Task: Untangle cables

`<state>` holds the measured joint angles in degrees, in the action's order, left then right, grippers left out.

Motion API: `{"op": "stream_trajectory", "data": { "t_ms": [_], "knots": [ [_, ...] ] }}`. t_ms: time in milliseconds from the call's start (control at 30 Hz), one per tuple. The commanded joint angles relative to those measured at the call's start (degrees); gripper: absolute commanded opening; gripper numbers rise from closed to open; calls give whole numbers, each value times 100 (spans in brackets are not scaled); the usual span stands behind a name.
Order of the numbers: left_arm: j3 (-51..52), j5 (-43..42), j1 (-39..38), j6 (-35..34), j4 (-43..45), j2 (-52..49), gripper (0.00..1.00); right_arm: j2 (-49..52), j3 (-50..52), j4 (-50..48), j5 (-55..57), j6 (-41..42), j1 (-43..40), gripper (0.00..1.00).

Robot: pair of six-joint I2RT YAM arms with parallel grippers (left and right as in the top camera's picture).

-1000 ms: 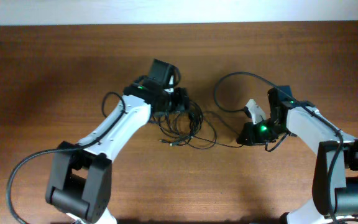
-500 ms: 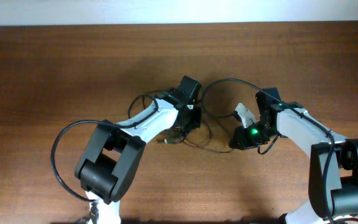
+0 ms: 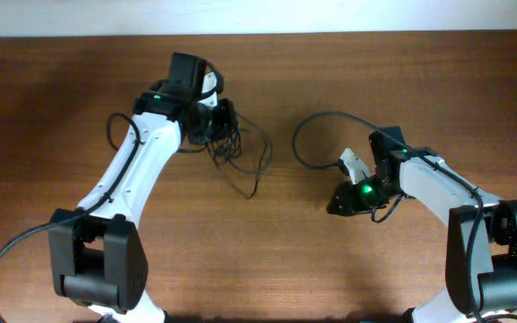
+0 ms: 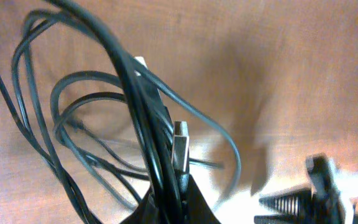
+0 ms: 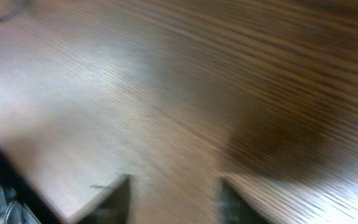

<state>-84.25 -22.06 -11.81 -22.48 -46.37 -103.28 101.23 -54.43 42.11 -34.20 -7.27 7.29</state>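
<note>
Black cables (image 3: pixel 238 148), a whole loose knot of them, hung left of centre above the wooden table (image 3: pixel 402 81), right at the tip of the left gripper (image 3: pixel 221 117). That pincer was clamped tight on the bundle. From the left wrist camera several strands ran down together and vanished between the dark fingers (image 4: pixel 194 208) at the bottom of the view. A silvery plug (image 4: pixel 180 146) stood just above that pinch, pressed against the gathered cords. A second pale plug end (image 4: pixel 140 62) showed higher up among the loops. The loops fanned out to the left over the wood, some crossing each other, clearly not separated. From overhead, one long strand swung out to the right of the knot and trailed back toward the near side, its end (image 3: pixel 254 192) lying on the table. The main knot was lifted off the surface.

Over on the other side, the right gripper (image 3: pixel 335 205) was well apart from the cords, low over bare wood. Its own camera showed two dark fingertips (image 5: pixel 114 199) spread wide with only wood grain between them: parted and gripping nothing. A green light (image 3: pixel 363 189) glowed on that wrist. A thicker black cable (image 3: pixel 299 144) looped out from the right arm, clear of the tangle.
</note>
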Motion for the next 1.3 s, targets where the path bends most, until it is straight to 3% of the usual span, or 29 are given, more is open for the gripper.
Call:
{"op": "stream_trajectory", "data": {
  "t_ms": [0,100,233,433,500,567,600,733,800,1000,1167,1267],
  "knots": [
    [-22,-627,-42,754,-372,-17,11,20,44,-278,-1895,46,15,70],
    [-22,-898,-50,1305,-496,-22,17,20,44,-769,-2881,175,22,74],
    [-22,-645,-50,1338,-476,-22,19,20,44,-1386,-2879,745,20,71],
    [-22,-101,-57,1309,-468,-81,31,20,44,-1600,-2815,780,22,30],
    [-22,179,-103,1270,-468,-199,37,20,44,-1596,-2817,820,26,29],
    [-22,245,-146,1270,-442,-339,56,20,44,-1596,-2820,933,66,29],
    [-22,243,-184,1270,-404,-428,57,20,44,-1596,-2846,951,127,29],
    [-22,245,-297,1272,-310,-699,58,20,44,-1596,-2837,970,450,31],
    [-22,243,-317,1270,-184,-879,57,20,44,-1631,-2793,966,734,40],
    [-22,240,-317,1121,92,-1303,58,20,44,-2100,-2500,970,1370,42],
    [-17,240,-345,1121,90,-1517,66,20,44,-2282,-2328,968,1668,43],
    [-17,240,-400,1123,144,-1523,72,20,44,-2339,-1639,970,1707,43]
  ]
}}
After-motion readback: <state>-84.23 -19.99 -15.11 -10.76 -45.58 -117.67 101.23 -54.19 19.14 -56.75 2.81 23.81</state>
